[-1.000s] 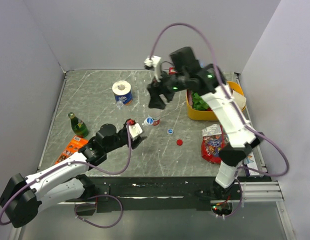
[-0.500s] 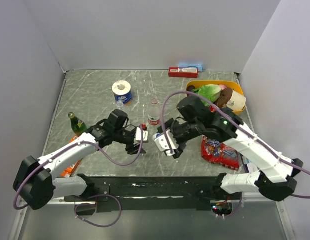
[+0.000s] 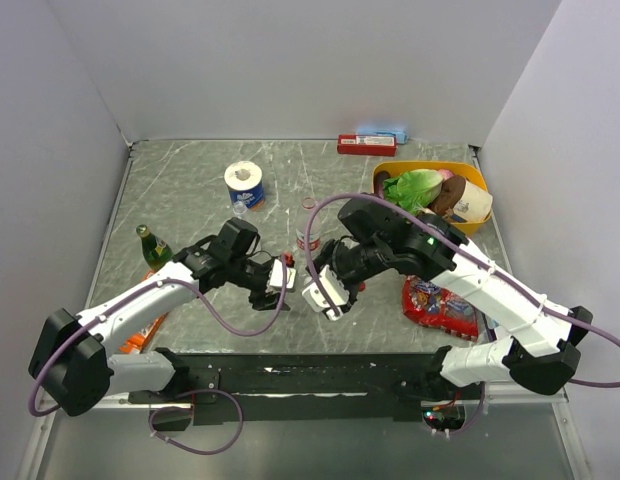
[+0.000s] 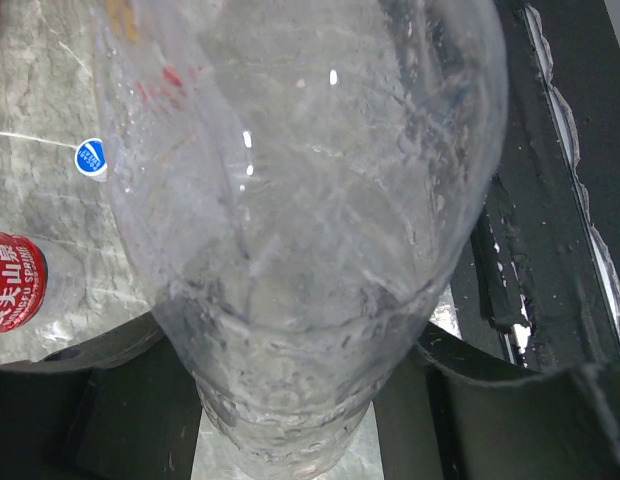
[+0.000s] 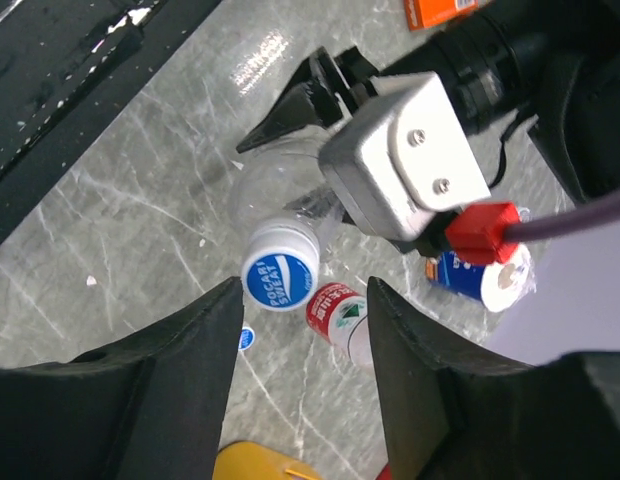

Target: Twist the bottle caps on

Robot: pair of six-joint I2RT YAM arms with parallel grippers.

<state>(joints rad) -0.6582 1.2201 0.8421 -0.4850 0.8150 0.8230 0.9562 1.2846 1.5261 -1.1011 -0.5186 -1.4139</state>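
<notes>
Grey marbled bench (image 3: pixel 190 200), boxed in by plain pale walls, with both arms now drawn in over its near middle. A second ago the right arm stood high over the far half of the bench and the left was already over the near middle. Since then the two have swung together, and in the last half second the right has edged further left, close up against the left wrist. The left jaws are clamped round the body of a clear bottle (image 4: pixel 310 230), unchanged through all this. A blue Pocari Sweat cap (image 5: pixel 280 278) sits on that bottle's mouth. The right jaws straddle it, narrowing but apart, the fingers (image 5: pixel 195 345) not visibly pressing on it. I judge the approach to be over and the pinch-and-twist about to begin. Whether the cap has caught its thread or merely rests there I cannot tell. Just beyond lies a loose blue cap (image 4: pixel 90 157) on the bench, and near it stands the red-label bottle (image 3: pixel 308 232); I cannot say whether that one is capped. Farther back are a toilet roll (image 3: pixel 244 183) on the left and a yellow bowl (image 3: pixel 468 176) on the right.
</notes>
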